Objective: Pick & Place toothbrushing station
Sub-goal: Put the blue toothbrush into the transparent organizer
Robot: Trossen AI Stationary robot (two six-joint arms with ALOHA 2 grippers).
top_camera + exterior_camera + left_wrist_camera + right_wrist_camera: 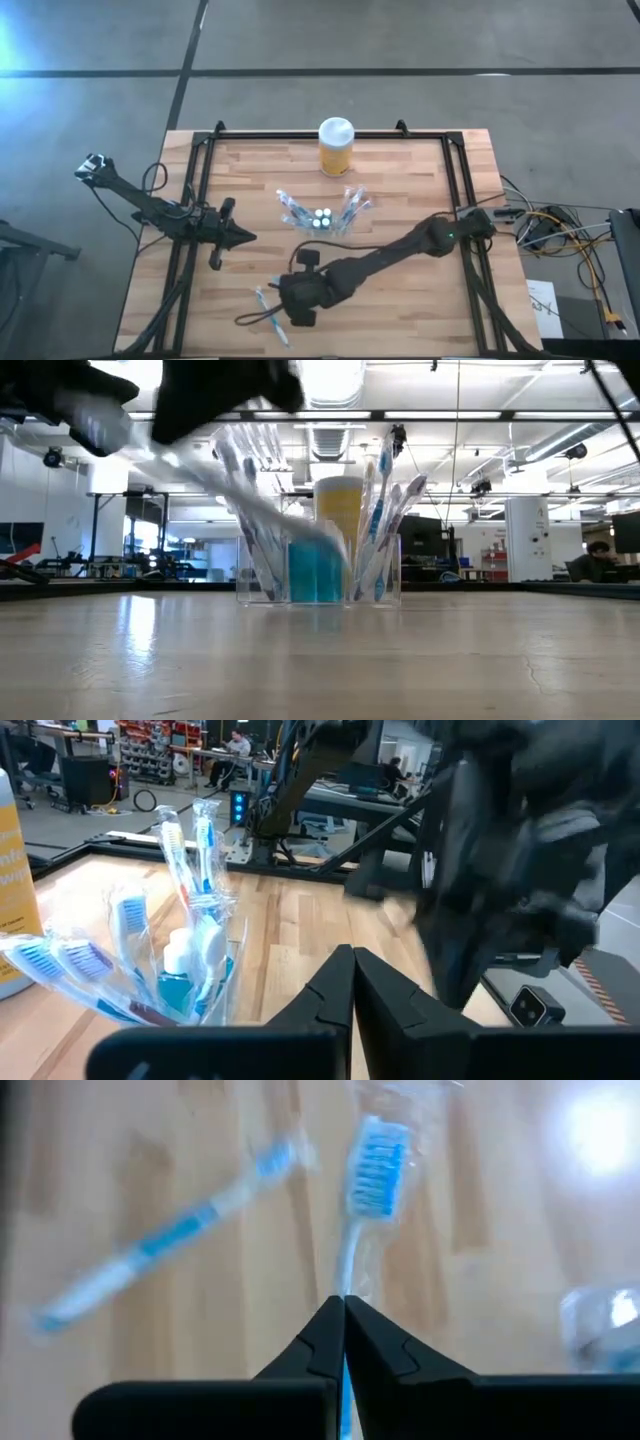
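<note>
While the left claw (243,238) waits closed at frame left, the right claw (344,1315) grips a toothbrush (368,1190) at lower centre above the surface (400,300).

My holder (322,217) sits mid-bench (420,290), a jar (335,146) behind it, one loose toothbrush (270,304) lying nearer the front edge.

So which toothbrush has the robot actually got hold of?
Start at the clear holder in the middle of the table, then follow the right arm toward the near edge. Its fingers are shut on a toothbrush there. A second brush lies loose on the wood beside it, untouched.
</note>
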